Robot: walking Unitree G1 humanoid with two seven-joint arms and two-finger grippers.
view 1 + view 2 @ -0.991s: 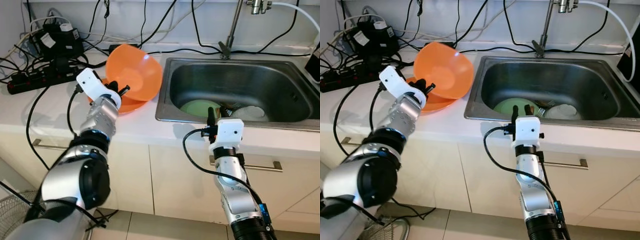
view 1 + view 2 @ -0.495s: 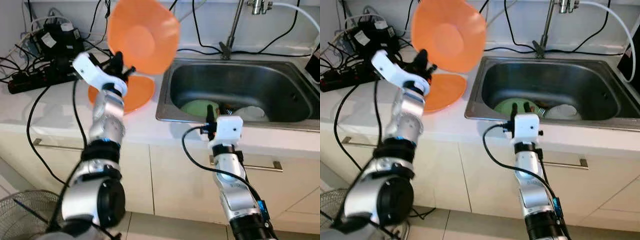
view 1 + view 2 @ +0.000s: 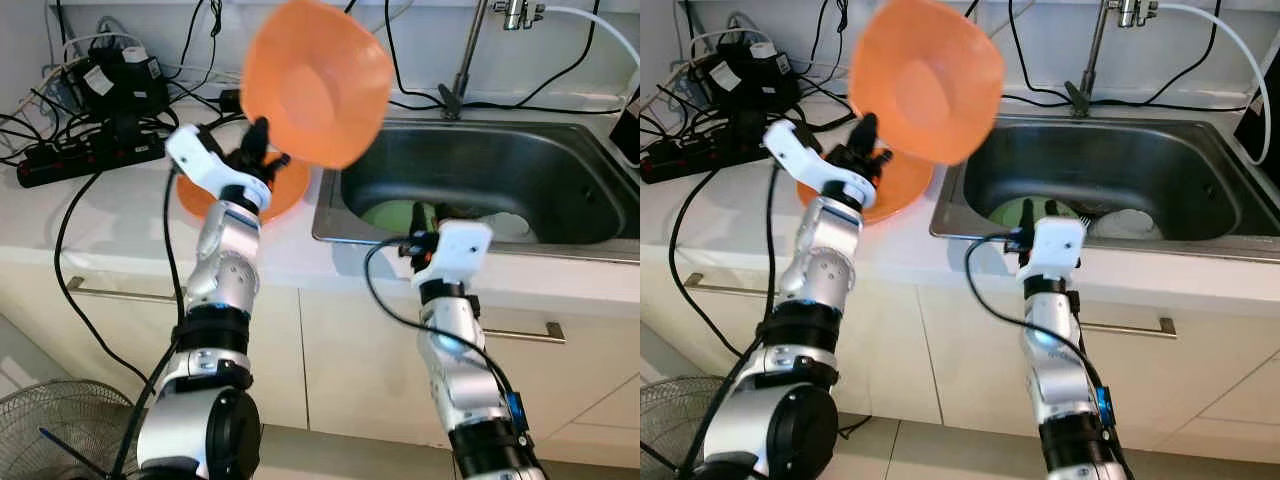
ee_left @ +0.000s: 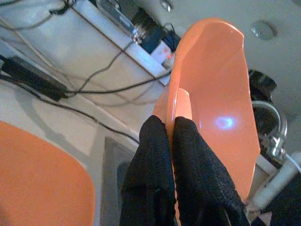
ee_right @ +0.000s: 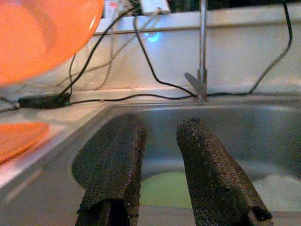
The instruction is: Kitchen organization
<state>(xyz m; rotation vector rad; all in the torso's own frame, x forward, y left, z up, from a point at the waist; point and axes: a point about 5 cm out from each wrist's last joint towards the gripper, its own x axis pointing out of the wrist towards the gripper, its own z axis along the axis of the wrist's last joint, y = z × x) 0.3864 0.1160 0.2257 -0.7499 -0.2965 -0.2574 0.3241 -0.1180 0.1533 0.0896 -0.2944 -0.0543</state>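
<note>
The right pincer (image 5: 160, 155), fingers parted, faces the sink (image 5: 263, 136), green plate (image 5: 164, 188) beyond.

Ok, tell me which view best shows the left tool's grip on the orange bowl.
The left wrist view: the left tool's two black fingers are shut on the orange bowl's rim, seen close up. Both eye views show the bowl held high beside the sink, grip small. The right wrist view catches a corner of the bowl.

Bright, even indoor light; soft shadows on the counter (image 3: 90, 215); wrist views slightly soft, near fingers (image 5: 117, 174) blurred.
</note>
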